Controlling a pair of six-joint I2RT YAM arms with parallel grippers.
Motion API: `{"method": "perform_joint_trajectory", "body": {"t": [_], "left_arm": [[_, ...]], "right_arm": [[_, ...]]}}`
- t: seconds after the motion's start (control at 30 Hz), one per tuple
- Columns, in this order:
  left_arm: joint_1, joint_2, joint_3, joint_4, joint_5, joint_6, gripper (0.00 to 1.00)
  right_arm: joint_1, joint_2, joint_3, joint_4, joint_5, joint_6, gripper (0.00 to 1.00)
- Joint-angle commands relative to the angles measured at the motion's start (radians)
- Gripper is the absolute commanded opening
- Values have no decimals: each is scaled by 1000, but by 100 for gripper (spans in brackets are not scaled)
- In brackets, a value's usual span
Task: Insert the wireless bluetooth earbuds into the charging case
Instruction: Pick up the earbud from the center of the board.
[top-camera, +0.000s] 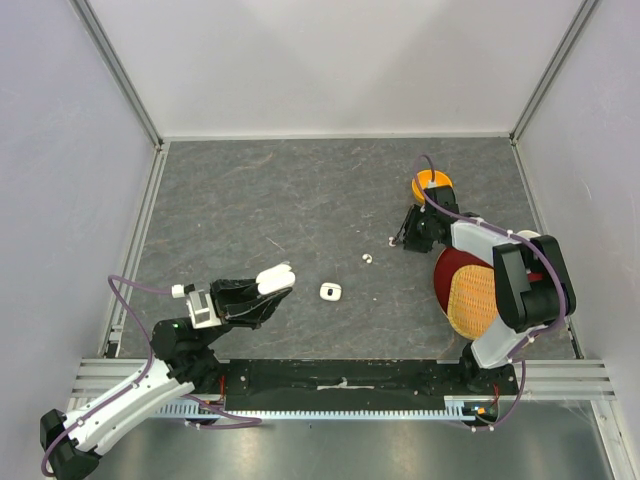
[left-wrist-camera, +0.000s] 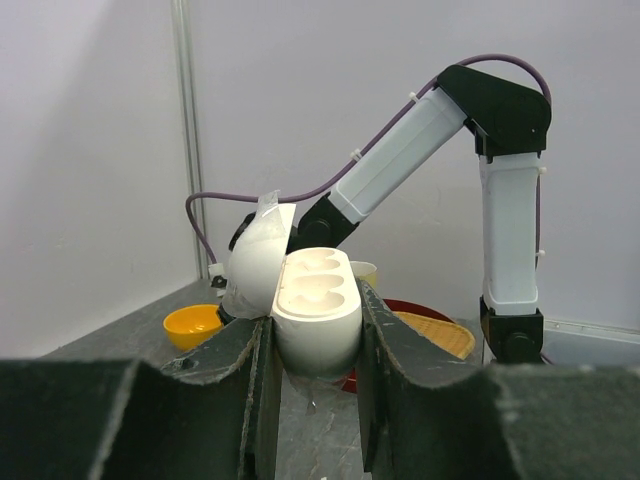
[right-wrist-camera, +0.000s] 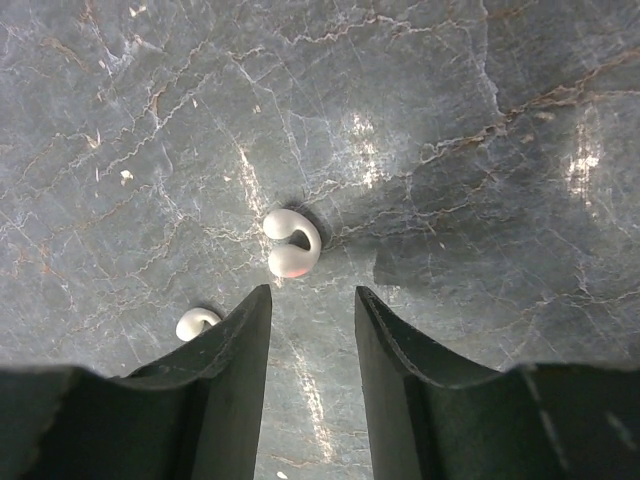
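Earbud (right-wrist-camera: 292, 243) lies on bench (right-wrist-camera: 480, 150) just ahead of my parted right claw (right-wrist-camera: 312, 300); left claw (left-wrist-camera: 315, 325) clamps case (left-wrist-camera: 312, 290), lid up, presumably to receive it.

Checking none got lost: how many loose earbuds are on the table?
2. One earbud lies just ahead of the right gripper; the second earbud peeks out beside it, partly covered. Others may be hidden.

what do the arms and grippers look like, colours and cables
The left arm and right arm: white tubular links, black joint housings, a thin purple cable looping along each. The left gripper and right gripper: two matte black curved fingers each.
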Motion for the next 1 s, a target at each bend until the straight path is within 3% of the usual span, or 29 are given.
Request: {"method": "perform_joint_trajectory", "body": {"t": [0.0,0.37,0.97], "left_arm": [[-1,-4,24,17,-12,44,2],[-3,-1,20,18,-24,42,2],[-3,-7,11,18,-44,35,2]], "right_arm": [[-9,9,46,50,0,-4,45],[-11,43,49,47,16,-24,37],[-11,93,60,50,6,-36,36]]}}
